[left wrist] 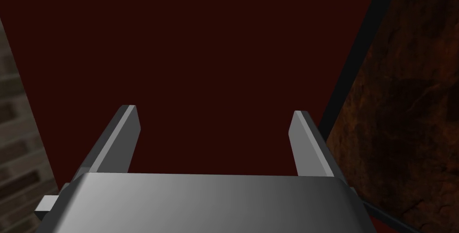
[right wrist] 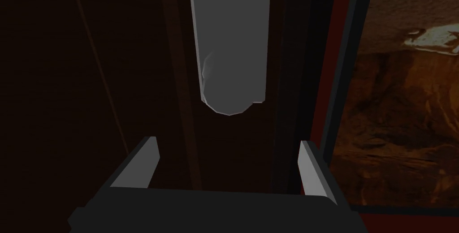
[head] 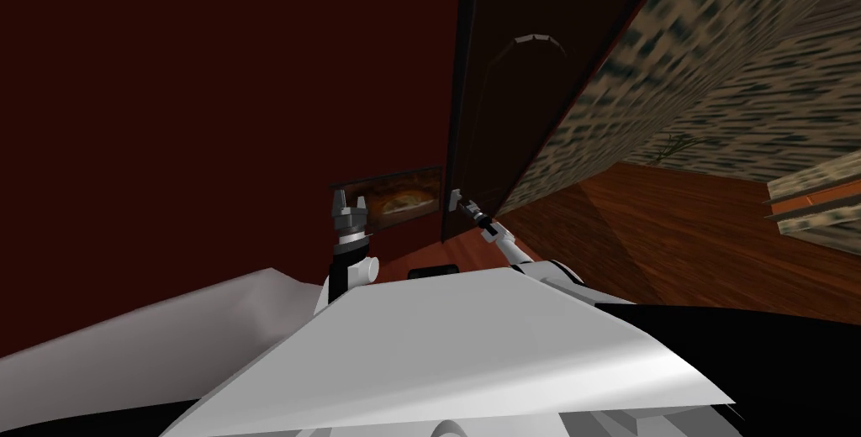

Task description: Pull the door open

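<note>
Holding right gripper [right wrist: 228, 143] wide open, gripping nothing, fingers pointing at dark brown door [right wrist: 89, 87] with tips sitting just short of rounded end of grey handle [right wrist: 231, 55]. Reaching it toward door edge beside dark red wall [head: 210, 79]. Holding left gripper [left wrist: 214, 111] up, open and empty, near framed picture [head: 404, 192]

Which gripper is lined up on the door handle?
The right gripper: open, it faces the grey handle on the dark door. The left gripper stands apart, open.
</note>
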You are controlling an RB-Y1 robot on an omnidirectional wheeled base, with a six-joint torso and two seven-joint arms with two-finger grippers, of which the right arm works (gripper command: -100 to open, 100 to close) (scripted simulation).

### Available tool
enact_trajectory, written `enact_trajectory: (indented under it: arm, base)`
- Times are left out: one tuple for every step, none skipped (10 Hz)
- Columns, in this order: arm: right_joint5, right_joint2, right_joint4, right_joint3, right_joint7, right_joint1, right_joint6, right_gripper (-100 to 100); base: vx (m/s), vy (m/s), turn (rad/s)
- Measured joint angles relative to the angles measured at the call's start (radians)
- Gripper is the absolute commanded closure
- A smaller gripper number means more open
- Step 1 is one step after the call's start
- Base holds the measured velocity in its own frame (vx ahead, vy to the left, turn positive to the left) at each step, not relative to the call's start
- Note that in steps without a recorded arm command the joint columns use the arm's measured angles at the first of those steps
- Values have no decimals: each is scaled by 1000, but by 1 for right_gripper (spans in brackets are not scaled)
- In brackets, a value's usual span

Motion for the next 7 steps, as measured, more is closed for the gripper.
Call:
enact_trajectory:
  arm:
    - [-1,3,2,-3,4,-2,2,-100]
    - [-1,6,3,-5,8,-3,5,-100]
    - [-2,9,5,-8,12,-4,8,-100]
    - [-3,11,7,-10,15,-5,9,-100]
    - [-3,12,7,-10,16,-4,8,100]
    - [-2,12,6,-9,15,-4,7,100]
    - [-2,11,7,-10,15,-4,9,100]
  base:
    - [216,49,39]
    - [197,40,29]
    - [230,24,29]
    - [107,8,-5]
    - [-27,0,-7]
    - [-52,-3,8]
    - [-30,-7,11]
